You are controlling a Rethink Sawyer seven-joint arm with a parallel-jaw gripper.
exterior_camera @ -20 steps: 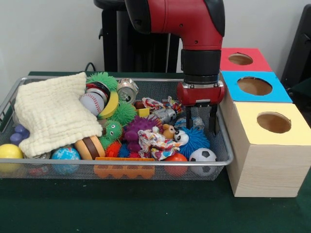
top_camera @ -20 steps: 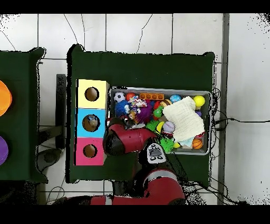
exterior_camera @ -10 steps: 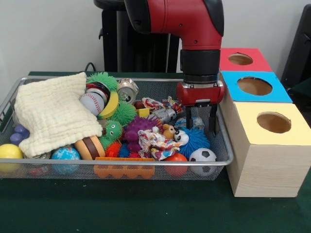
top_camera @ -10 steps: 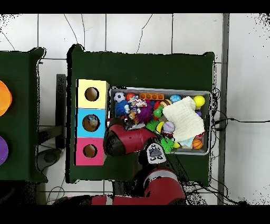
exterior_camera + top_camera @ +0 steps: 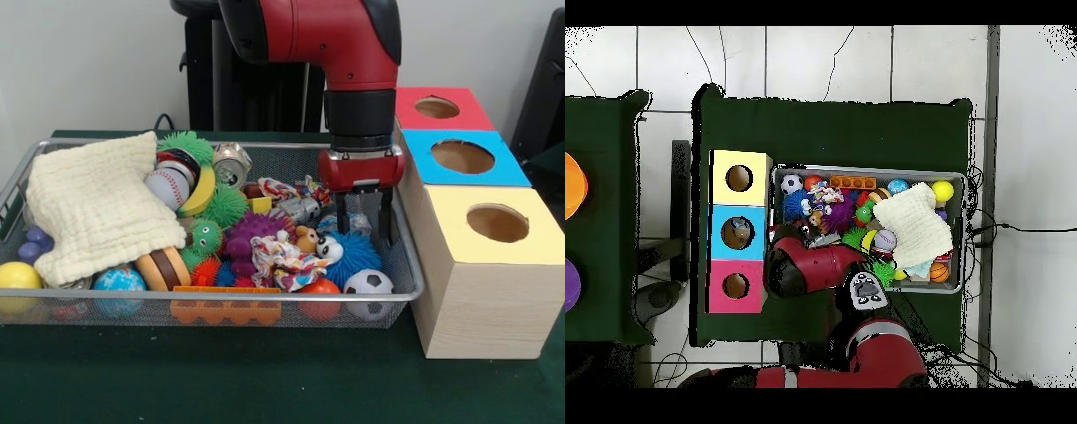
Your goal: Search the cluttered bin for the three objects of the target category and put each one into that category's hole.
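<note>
Jaws (image 5: 363, 216) gape inside bin (image 5: 402, 265) on green table (image 5: 265, 380).

The bin (image 5: 402, 256) was fine wire mesh with a shiny metal rim, and the cream cloth (image 5: 97, 208) in it looked soft and crinkled. The boxes (image 5: 481, 300) showed pale wood-grain sides under matt coloured tops, and the arm's red shell (image 5: 327, 35) was glossy.
</note>
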